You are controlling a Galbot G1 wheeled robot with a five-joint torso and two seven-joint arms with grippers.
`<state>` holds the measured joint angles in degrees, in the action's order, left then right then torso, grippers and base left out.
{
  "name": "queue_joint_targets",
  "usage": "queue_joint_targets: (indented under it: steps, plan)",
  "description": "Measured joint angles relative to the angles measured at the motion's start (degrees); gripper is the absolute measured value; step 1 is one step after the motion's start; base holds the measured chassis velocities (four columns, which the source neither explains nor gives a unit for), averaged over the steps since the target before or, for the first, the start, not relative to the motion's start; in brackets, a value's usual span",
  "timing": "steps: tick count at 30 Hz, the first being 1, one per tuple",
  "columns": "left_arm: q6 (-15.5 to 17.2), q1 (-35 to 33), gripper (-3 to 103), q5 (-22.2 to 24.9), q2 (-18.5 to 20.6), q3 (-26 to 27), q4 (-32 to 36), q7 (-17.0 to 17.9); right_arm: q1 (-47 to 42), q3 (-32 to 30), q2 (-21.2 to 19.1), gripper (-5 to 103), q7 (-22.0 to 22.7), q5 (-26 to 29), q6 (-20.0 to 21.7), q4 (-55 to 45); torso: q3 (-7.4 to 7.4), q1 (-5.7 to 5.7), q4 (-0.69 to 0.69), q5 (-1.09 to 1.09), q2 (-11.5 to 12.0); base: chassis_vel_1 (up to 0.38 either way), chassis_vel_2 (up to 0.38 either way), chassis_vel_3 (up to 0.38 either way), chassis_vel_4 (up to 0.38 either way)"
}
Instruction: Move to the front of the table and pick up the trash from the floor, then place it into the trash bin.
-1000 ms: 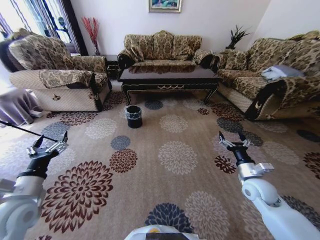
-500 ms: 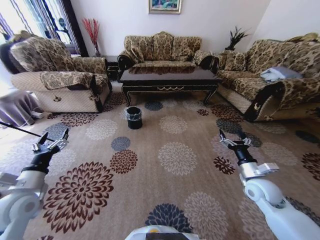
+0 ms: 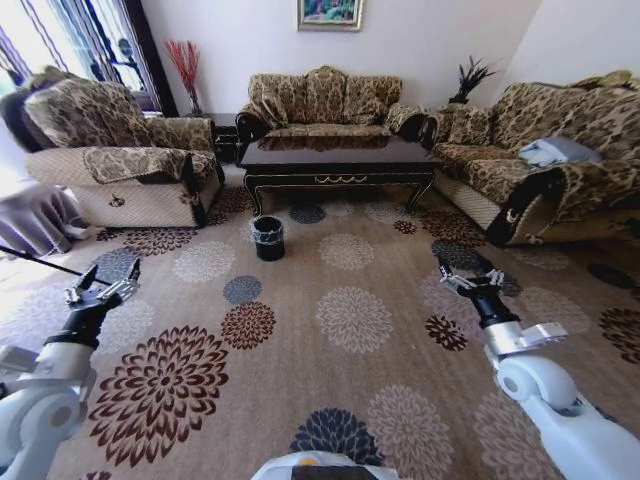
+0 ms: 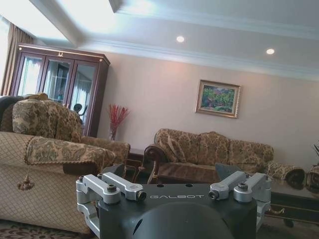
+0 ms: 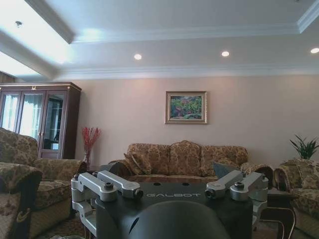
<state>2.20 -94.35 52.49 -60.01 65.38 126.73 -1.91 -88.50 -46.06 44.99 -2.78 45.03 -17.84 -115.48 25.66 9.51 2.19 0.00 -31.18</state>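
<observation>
Ahead, trash bin (image 3: pixel 267 237) beyond fingers (image 3: pixel 128 272)

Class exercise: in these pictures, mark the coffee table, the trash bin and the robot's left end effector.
table (image 3: pixel 335 152), head view, on its glossy dark top.
trash bin (image 3: pixel 267 243), head view, on its black side wall below the bag.
left end effector (image 3: pixel 102 288), head view, midway between its open fingertips.

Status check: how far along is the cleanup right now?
Early stage. The table is ahead across the carpet, so the approach isn't finished. Both pincers, left and right, are open and hold nothing, raised over the carpet. The trash bin stands just in front of the table's left end. I can't make out any trash on the patterned floor from here. Finding it, picking it up and binning it all remain.
</observation>
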Motion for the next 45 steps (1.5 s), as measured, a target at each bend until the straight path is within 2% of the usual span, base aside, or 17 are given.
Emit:
queue_joint_targets:
  steps: [25, 45]
  plan:
    - [0.5, -1.9, 100, 1.1, -1.0, 2.0, 4.2, 0.0, -1.9, -0.9, 0.7, 100, 0.4, -0.6, -0.1, -1.7, 3.77, 2.29, 0.00, 0.00, -6.0, 0.000, 0.000, 0.000, 0.000]
    - [0.6, -4.2, 100, 0.6, -1.9, 3.2, 4.7, -0.1, -1.8, -0.3, 1.5, 100, 0.0, -1.0, -0.1, -2.0, 6.56, 4.29, -0.01, 0.00, -10.9, 0.000, 0.000, 0.000, 0.000]
